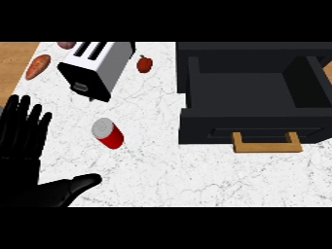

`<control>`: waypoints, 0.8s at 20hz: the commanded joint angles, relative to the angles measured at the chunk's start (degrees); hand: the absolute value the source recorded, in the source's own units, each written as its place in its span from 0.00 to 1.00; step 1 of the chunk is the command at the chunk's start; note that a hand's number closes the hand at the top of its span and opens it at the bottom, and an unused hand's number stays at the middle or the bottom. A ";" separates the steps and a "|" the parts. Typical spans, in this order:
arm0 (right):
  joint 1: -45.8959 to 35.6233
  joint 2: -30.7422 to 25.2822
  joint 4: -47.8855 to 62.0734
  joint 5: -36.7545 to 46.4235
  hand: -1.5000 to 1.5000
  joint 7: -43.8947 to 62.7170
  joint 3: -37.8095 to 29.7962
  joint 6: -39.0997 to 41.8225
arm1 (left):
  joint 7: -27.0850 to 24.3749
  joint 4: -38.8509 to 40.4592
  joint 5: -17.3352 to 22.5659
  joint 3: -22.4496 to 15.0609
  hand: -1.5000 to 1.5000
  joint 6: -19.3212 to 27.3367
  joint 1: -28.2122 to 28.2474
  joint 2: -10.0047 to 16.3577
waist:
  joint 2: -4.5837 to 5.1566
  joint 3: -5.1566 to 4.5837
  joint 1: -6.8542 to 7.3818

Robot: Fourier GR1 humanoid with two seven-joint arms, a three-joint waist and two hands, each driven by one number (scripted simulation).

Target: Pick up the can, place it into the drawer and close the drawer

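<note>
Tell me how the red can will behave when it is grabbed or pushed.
The can looks rigid with a smooth round wall: it should keep its shape but might slip in a grasp. It seems to stand on end on the counter, so a high push could tip it, and then it would likely roll.

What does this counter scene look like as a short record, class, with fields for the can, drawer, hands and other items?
can: red, silver top, on the counter, unheld
drawer: open, wooden handle on its front, can not inside
left hand: open, fingers up, lower left, apart from the can
right hand: not in view
other items: toaster, sweet potato, small red item, all at the far side
</note>
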 commanded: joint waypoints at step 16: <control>3.16 2.98 -2.36 -4.78 0.00 2.31 -8.08 8.46 | -16.48 24.97 7.42 2.06 0.00 2.64 -5.33 -0.04 | 0.01 -0.02 0.04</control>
